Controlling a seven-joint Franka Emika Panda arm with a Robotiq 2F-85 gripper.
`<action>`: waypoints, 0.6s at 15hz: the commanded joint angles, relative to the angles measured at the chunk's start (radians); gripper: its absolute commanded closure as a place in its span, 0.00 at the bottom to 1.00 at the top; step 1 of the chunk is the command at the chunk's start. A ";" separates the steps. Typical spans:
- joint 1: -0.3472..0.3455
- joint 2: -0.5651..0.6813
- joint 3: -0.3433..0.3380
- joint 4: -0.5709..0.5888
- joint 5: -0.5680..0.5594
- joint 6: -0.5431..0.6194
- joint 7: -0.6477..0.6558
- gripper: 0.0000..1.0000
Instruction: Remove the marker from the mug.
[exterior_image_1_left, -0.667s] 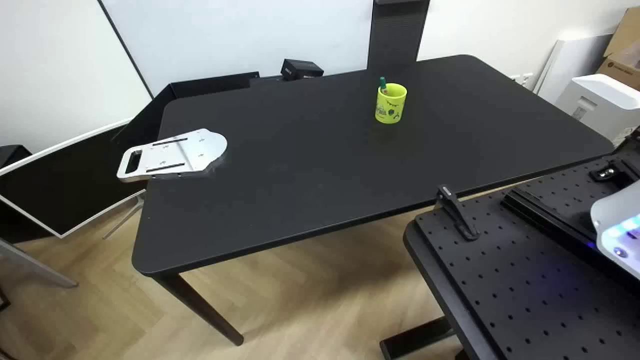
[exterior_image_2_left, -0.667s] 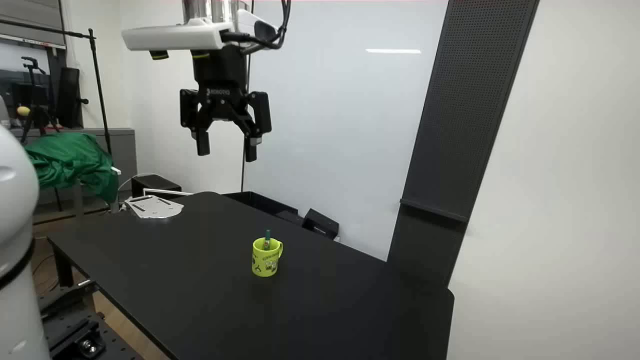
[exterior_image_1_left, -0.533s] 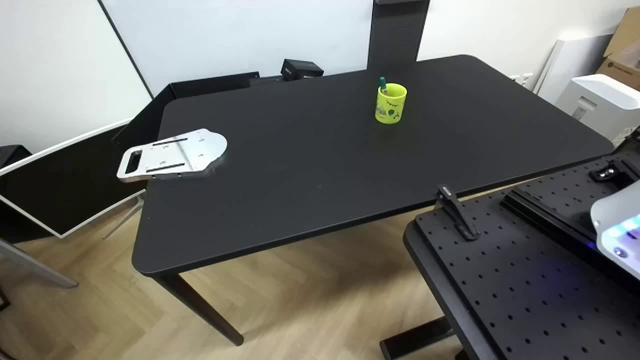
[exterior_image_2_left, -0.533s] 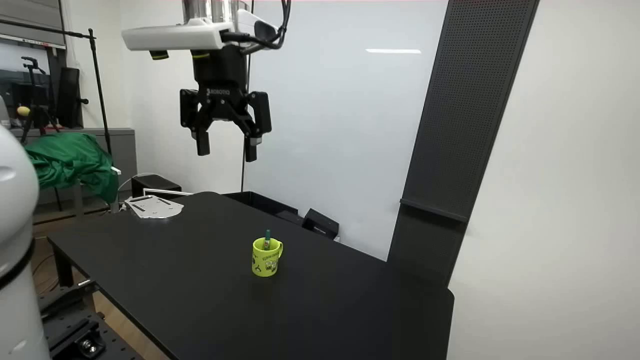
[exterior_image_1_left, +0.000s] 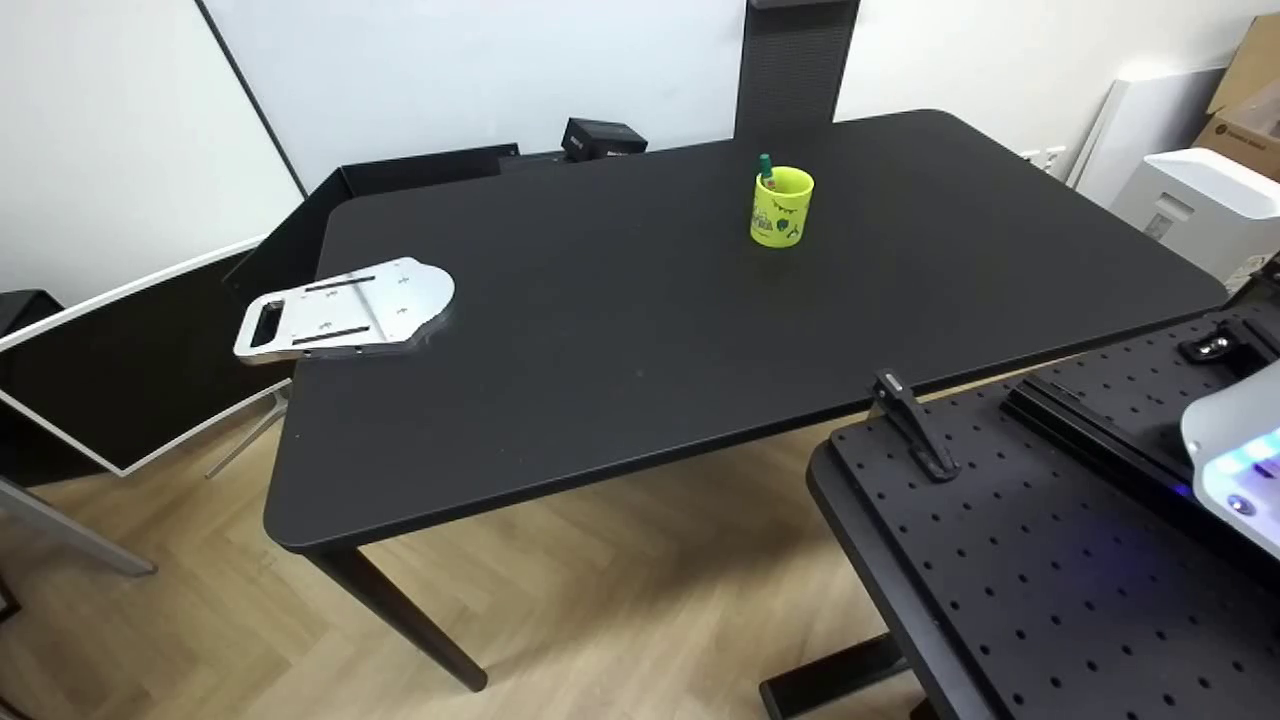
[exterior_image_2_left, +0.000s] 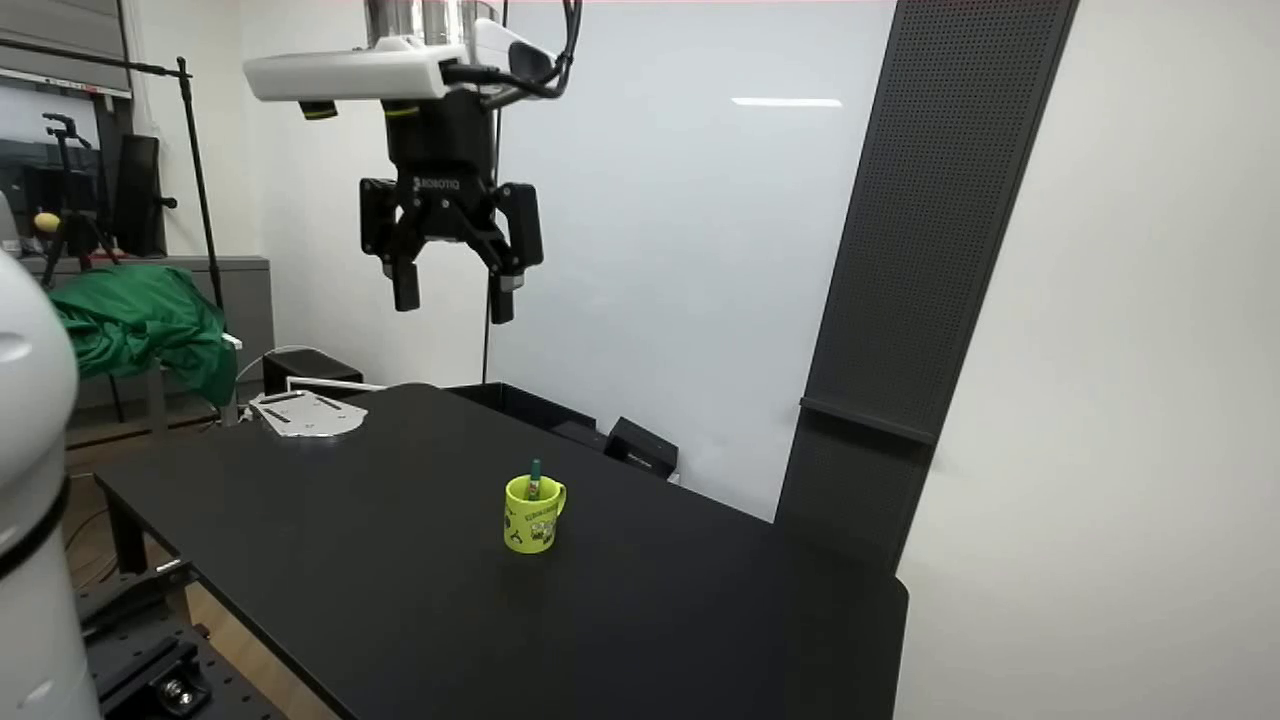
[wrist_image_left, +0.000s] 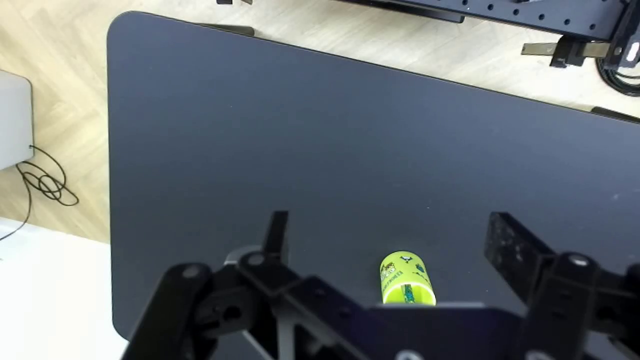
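Note:
The yellow-green mug (exterior_image_1_left: 779, 222) stands upright on the black table in both exterior views; in the second its handle shows to the right. The marker (exterior_image_1_left: 767, 172), dark green at its upper end, stands in the mug and sticks out above the rim; it also shows here (exterior_image_2_left: 535, 480). In the wrist view the mug (wrist_image_left: 404, 270) lies between the fingers, and the marker (wrist_image_left: 409, 293) is inside; the gripper body hides the rest. My gripper (exterior_image_2_left: 453, 305) is open and empty, high above the table. It also shows in the wrist view (wrist_image_left: 390, 222).
A flat white plate with black slots (exterior_image_1_left: 345, 308) lies at the table's edge, its handle end overhanging. The black table (exterior_image_1_left: 560, 330) stands beside a perforated black bench (exterior_image_1_left: 1040, 540). A black box (exterior_image_2_left: 640, 447) is behind the table, near a white wall panel.

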 joint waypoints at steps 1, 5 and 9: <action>0.003 0.001 -0.002 0.002 -0.002 -0.003 0.002 0.00; 0.004 0.004 -0.003 0.007 -0.006 -0.018 -0.009 0.00; 0.002 0.005 0.000 0.009 -0.015 -0.029 -0.011 0.00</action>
